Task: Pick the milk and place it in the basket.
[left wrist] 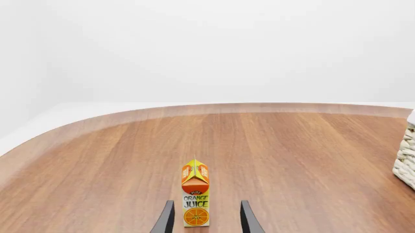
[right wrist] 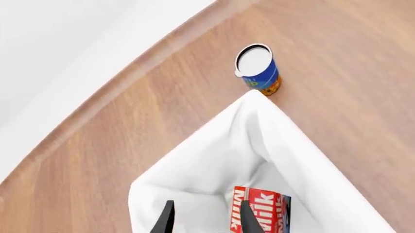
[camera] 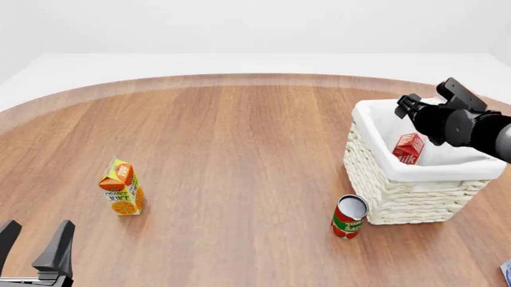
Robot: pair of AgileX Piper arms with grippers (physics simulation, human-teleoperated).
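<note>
— Since the milk point(camera: 408, 148) already lies tilted inside the basket point(camera: 415, 194), against the white lining and free of our right claw point(right wrist: 204, 218), we'd judge the placing itself done. That claw hangs over the basket with its jaws parted and nothing between them.

— Agreed. What worries us from here?

— Mostly the way out. If we pull the right claw back low, the arm could catch the cloth folded over the rim and drag or tip the basket. A tomato can point(camera: 349, 216) stands just beside the basket's near wall, so a shoved basket would knock it over.

— And on the far side?

— The right wrist view shows a blue can point(right wrist: 258, 69) near the basket's corner; a sideways swing could strike it.

— The left claw point(camera: 33, 246)?

— It rests open and empty near the tabletop's point(camera: 239, 149) close edge, with the orange juice carton point(camera: 121, 186) ahead of it. We'd leave it idle; any reach forward risks toppling that carton.
</note>
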